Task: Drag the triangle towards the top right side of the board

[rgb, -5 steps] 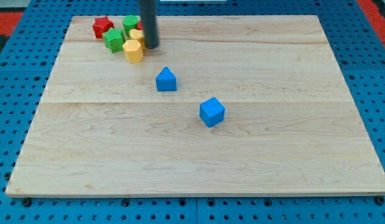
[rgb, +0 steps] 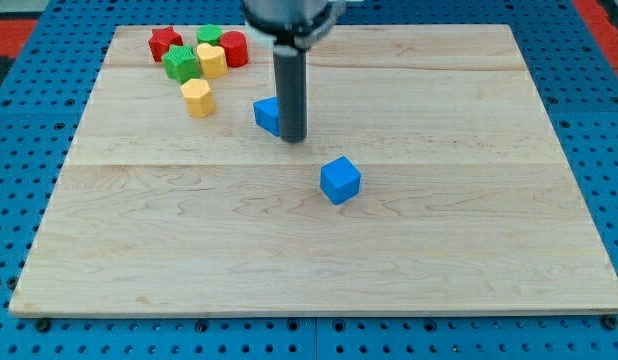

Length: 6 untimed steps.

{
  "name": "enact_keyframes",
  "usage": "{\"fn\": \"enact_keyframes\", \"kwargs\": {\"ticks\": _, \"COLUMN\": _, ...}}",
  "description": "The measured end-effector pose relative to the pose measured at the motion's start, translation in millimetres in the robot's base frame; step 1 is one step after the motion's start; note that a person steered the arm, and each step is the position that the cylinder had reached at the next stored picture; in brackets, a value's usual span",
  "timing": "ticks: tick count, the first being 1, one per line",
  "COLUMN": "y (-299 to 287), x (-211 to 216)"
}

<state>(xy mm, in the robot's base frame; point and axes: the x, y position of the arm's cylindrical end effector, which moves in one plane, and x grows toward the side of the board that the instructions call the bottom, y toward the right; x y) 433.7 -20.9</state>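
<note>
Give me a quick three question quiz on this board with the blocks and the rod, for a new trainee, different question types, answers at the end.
1. True or false: my tip is on the view's right of the blue triangle and partly hides it.
2. Multiple choice: the blue cube lies (A) in the top-left cluster, (B) alone, toward the view's bottom right of my tip, (C) off the board.
3. Fill in: the yellow block nearest the blue triangle sits to the triangle's view's ____.

Key: 1 true; 2 B; 3 left.
</note>
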Motion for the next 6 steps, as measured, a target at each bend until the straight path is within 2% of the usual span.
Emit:
{"fn": "enact_keyframes", "kwargs": {"ticks": 1, "y": -79.0, "x": 23.8}}
{"fn": "enact_keyframes", "kwargs": {"ticks": 2, "y": -33.5, "x": -18.0}}
{"fn": "enact_keyframes", "kwargs": {"ticks": 3, "y": -38.7, "x": -45.2}}
{"fn": "enact_keyframes", "kwargs": {"ticks": 4, "y": -79.1, "x": -39.0}}
{"fn": "enact_keyframes", "kwargs": {"ticks": 6, "y": 59.9, "x": -127.1}}
